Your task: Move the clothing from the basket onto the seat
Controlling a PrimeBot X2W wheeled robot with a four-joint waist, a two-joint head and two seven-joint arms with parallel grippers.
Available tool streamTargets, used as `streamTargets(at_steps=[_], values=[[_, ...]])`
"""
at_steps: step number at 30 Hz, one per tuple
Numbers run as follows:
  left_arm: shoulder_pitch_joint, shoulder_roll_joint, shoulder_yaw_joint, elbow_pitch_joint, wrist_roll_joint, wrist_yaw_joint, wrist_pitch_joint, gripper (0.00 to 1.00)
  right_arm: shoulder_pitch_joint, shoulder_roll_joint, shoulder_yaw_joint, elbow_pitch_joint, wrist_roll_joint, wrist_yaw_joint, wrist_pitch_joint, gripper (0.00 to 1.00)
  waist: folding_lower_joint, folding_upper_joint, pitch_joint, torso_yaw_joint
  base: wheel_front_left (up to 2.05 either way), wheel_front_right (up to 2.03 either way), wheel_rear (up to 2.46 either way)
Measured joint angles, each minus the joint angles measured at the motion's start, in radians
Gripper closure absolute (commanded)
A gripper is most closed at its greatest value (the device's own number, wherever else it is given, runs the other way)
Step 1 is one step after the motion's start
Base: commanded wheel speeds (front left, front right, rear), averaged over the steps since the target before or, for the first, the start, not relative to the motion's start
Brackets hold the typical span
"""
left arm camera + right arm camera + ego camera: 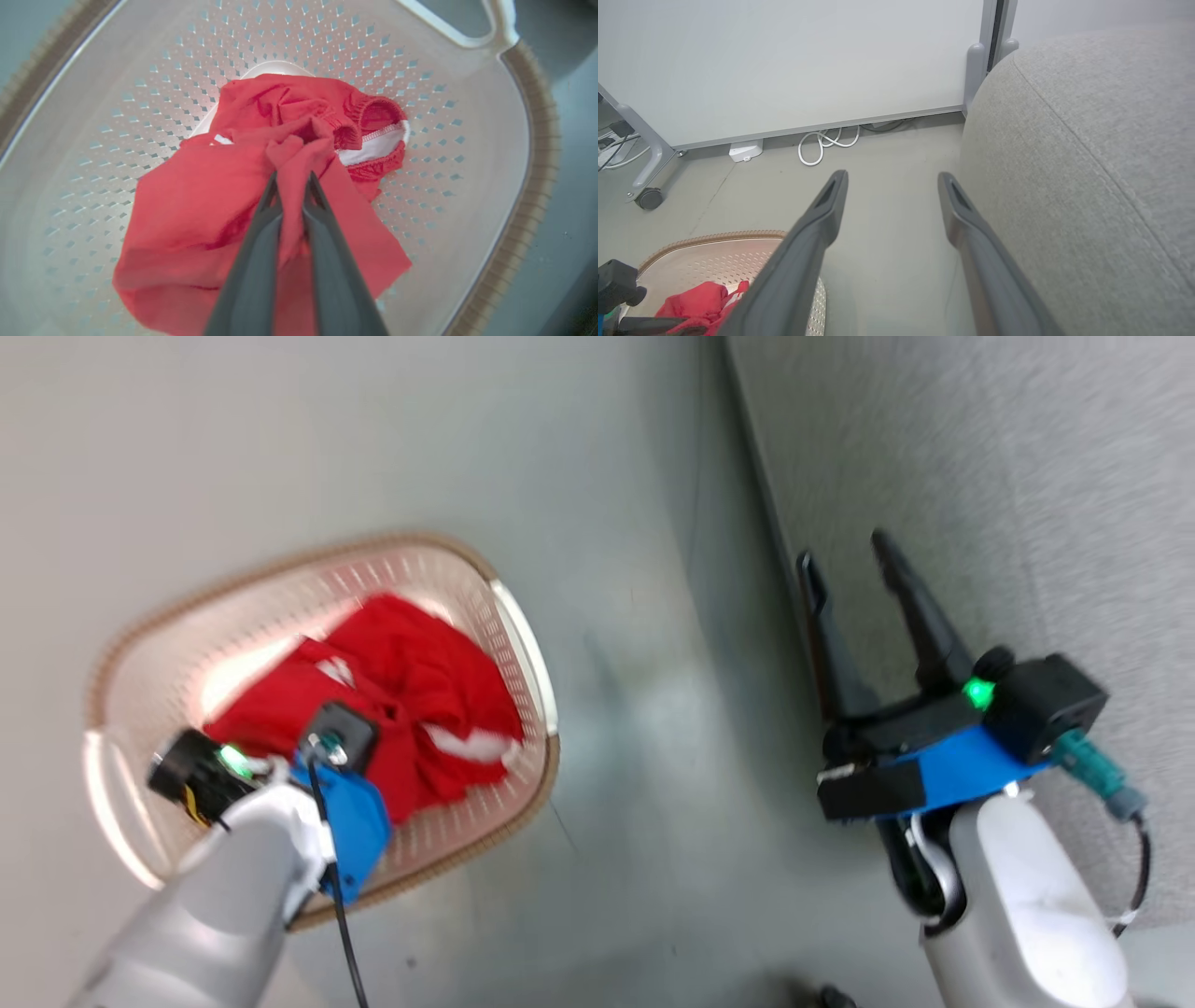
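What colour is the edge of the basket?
Brown, with a woven look. The rim shows best in the left wrist view.

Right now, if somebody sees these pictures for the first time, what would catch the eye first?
First comes the bright red fabric clothing, bunched in the cream-white perforated plastic basket with a brown rim, on the floor at the robot's left. The left gripper is shut on a fold of it. On the other side, the right gripper stands open beside the big grey fabric seat.
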Motion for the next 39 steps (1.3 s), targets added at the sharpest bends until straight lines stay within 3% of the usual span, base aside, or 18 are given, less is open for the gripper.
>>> streamTargets(at_steps=[11,21,32,39], values=[[0.087,-0.093,0.0,0.007,-0.05,-0.001,-0.092,1.0,0.091,0.001,-0.005,0.107,-0.062,0.0,0.001,0.0,-0.0002,0.0,-0.306,0.057,0.0,0.0,0.0],[0.092,-0.179,-0.004,-0.128,-0.133,-0.005,-0.119,1.0,0.166,0.001,-0.008,0.12,-0.071,0.0,0.046,0.0,-0.0003,0.0,-0.541,0.136,0.0,0.0,0.0],[0.007,-0.217,-0.061,-0.285,-0.237,-0.005,-0.078,1.0,0.241,0.001,0.014,0.118,-0.069,0.0,0.086,0.0,-0.0003,0.0,-0.704,0.198,0.0,0.0,0.0],[-0.054,-0.227,-0.076,-0.339,-0.281,-0.005,-0.061,1.0,0.263,0.001,0.033,0.106,-0.064,0.0,0.103,0.0,-0.0002,-0.0001,-0.747,0.204,0.0,0.0,0.0]])
